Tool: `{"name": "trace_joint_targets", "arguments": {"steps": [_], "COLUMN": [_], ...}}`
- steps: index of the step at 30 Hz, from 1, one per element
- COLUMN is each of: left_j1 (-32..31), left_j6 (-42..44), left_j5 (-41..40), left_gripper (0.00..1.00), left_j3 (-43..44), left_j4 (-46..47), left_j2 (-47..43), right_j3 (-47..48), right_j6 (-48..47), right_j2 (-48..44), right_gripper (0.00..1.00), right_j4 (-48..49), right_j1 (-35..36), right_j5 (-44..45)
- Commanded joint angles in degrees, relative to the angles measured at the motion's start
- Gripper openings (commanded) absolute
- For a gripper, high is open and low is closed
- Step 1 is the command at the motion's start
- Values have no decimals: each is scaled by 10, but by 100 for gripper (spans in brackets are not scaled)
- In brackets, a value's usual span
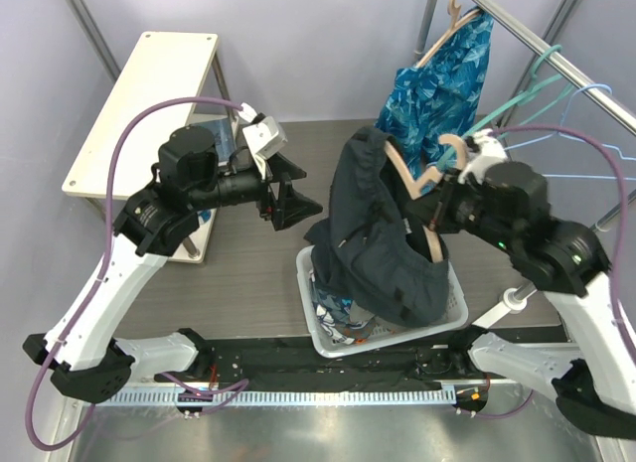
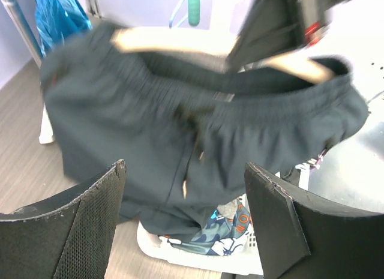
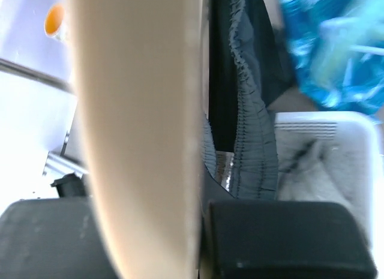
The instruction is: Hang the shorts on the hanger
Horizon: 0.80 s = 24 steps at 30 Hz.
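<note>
The dark navy shorts [image 1: 383,233] hang over the beige hanger [image 1: 399,169], above the white basket [image 1: 328,338]. Their waistband is stretched across the hanger's arms in the left wrist view [image 2: 198,129], where the hanger [image 2: 156,42] shows pale at the top. My right gripper [image 1: 437,209] is shut on the hanger; its wide beige arm [image 3: 138,129] fills the right wrist view beside the gathered waistband [image 3: 252,129]. My left gripper [image 1: 288,196] is open and empty, left of the shorts, with its fingers [image 2: 84,225] apart from the fabric.
A blue leaf-patterned garment [image 1: 442,84] hangs on another beige hanger from the rail at the back right. A teal hanger [image 1: 527,79] and a pale-blue wire hanger [image 1: 586,124] hang beside it. Patterned clothes [image 2: 228,231] lie in the basket. A white side table [image 1: 149,94] stands at the left.
</note>
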Motion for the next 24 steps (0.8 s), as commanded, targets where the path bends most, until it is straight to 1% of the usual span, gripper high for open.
{"name": "trace_joint_targets", "arguments": {"steps": [1,3,5,8,11,14,17,20,24], "left_j1": [-3,-3,-3,-3,-3,-4,-8,-13,-21], "left_j6": [0,0,3,12,20,23,40,44,39], "left_j5": [-1,-2,-3,-3,-5,-5,0,4,3], "left_gripper": [79,79,79,79,79,79,78,78,78], "left_j3": [-18,-20,-20,-13,-2,2,2,-5,-4], "left_j4": [26,26,25,14,2,-7,-15,-15,-11], "left_j2": [-10,-8,-4,1,12,17,19,17,23], "right_j3": [5,0,12,26,45,82,121,137,151], "right_j6": [-51,-56,-58,-53,-37,-16,2,20,47], "right_j2": [-89,-118,-126,-137,-136,-117,-97,-86,-50], "right_gripper": [1,1,1,1,1,1,1,1,1], "right_j4": [-17,-49,-80,-108,-113,-112,-122,-122,-108], "right_j1": [-14,-29,-48,-74,-101,-131,-164,-191,-207], "right_j5": [33,45,54,70,110,126,104,85,103]}}
